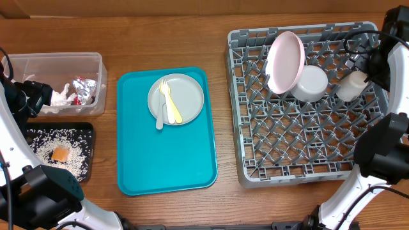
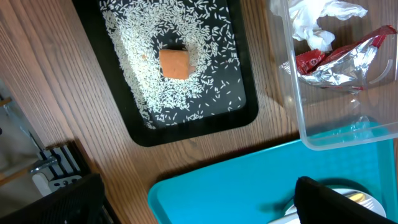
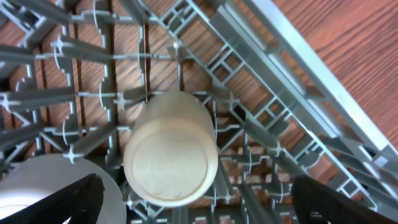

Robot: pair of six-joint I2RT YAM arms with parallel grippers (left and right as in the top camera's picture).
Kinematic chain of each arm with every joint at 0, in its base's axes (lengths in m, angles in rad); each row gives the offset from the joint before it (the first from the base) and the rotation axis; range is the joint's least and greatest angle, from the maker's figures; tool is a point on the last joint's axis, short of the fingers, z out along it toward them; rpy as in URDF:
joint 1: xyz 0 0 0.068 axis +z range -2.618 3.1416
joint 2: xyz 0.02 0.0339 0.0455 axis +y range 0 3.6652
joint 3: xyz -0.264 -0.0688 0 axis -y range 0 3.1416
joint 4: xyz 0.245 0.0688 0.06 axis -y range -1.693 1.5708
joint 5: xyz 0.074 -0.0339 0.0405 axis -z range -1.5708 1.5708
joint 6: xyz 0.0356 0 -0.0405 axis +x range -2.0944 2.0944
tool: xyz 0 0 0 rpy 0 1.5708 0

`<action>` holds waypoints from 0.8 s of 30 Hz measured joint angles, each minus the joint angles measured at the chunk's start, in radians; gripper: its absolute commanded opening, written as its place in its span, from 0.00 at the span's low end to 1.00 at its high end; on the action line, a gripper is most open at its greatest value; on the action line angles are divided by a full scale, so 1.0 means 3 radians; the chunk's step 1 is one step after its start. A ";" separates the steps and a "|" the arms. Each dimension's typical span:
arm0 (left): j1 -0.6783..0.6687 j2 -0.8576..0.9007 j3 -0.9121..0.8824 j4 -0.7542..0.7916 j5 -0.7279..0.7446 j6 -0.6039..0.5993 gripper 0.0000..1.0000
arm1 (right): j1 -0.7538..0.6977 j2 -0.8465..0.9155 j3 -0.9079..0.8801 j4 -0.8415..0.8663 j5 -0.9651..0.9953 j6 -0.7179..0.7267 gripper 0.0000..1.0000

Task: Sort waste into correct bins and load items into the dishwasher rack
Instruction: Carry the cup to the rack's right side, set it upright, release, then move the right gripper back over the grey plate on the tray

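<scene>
The grey dishwasher rack [image 1: 300, 177] holds a pink plate [image 1: 285, 61] standing on edge, a white bowl [image 1: 311, 84] and a small white cup [image 1: 351, 86]. My right gripper [image 3: 199, 205] hangs open over the upturned cup [image 3: 171, 158], its fingers wide of it on both sides. A grey-green plate [image 1: 185, 96] with pale cutlery [image 1: 170, 105] lies on the teal tray [image 1: 166, 160]. The clear tub [image 2: 298, 112] contains a napkin [image 2: 317, 18] and foil wrappers [image 2: 345, 59]. Rice and an orange cube [image 2: 175, 63] lie in the black tray [image 2: 140, 134]. My left gripper [image 2: 199, 205] is open above the black tray's edge, holding nothing.
The teal tray [image 2: 249, 180] sits between the two bins and the rack on a wooden table. The bowl's rim [image 3: 37, 186] lies just beside the cup, under my right gripper's left finger. Rack pegs surround the cup.
</scene>
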 measured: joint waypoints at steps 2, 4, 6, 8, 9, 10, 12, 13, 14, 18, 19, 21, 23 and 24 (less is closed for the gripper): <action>0.0000 0.0000 0.0000 0.0000 0.0000 0.0000 1.00 | 0.0001 0.0000 0.0015 -0.0081 -0.0048 0.0003 1.00; 0.0000 0.0000 0.0000 0.0000 0.0000 0.0000 1.00 | 0.0001 0.0010 0.0095 -0.0193 -0.0142 0.0001 1.00; 0.0000 0.0000 0.0000 0.0000 0.0000 0.0000 1.00 | 0.0005 0.0009 0.0220 -0.0294 -0.0256 0.0004 1.00; 0.0000 0.0000 0.0000 0.0000 0.0000 0.0000 1.00 | 0.0020 0.0008 0.0378 -0.0373 -0.0370 0.0003 1.00; 0.0000 0.0000 0.0000 -0.0001 0.0000 0.0000 1.00 | 0.0042 -0.0011 0.0467 -0.0412 -0.0455 0.0001 0.99; 0.0000 0.0000 0.0000 0.0000 0.0000 0.0000 1.00 | 0.0070 -0.0038 0.0532 -0.0446 -0.0530 0.0000 0.99; 0.0000 0.0000 0.0000 -0.0001 0.0000 0.0000 1.00 | 0.0151 -0.0135 0.0617 -0.0474 -0.0688 -0.0003 0.98; 0.0000 0.0000 0.0000 -0.0001 0.0000 0.0000 1.00 | 0.0252 -0.0262 0.0645 -0.0463 -0.0834 -0.0017 0.98; 0.0000 0.0000 0.0000 0.0000 0.0000 0.0000 1.00 | 0.0364 -0.0392 0.0652 -0.0435 -0.0965 -0.0061 0.98; 0.0000 0.0000 0.0000 0.0000 -0.0001 0.0000 1.00 | 0.0989 -0.0832 0.0731 -0.0320 -0.1278 -0.0215 0.98; 0.0000 0.0000 0.0000 -0.0001 0.0000 0.0000 1.00 | 0.1186 -0.0907 0.0758 -0.0313 -0.1331 -0.0248 0.98; 0.0000 0.0000 0.0000 -0.0001 -0.0001 0.0000 1.00 | 0.1520 -0.0989 0.0774 -0.0308 -0.1382 -0.0280 0.96; 0.0000 0.0000 0.0000 0.0000 -0.0005 0.0000 1.00 | 0.1797 -0.0997 0.0769 -0.0305 -0.1422 -0.0299 0.95; 0.0000 0.0000 0.0000 0.0000 -0.0009 0.0000 1.00 | 0.1932 -0.0982 0.0750 -0.0289 -0.1433 -0.0304 0.94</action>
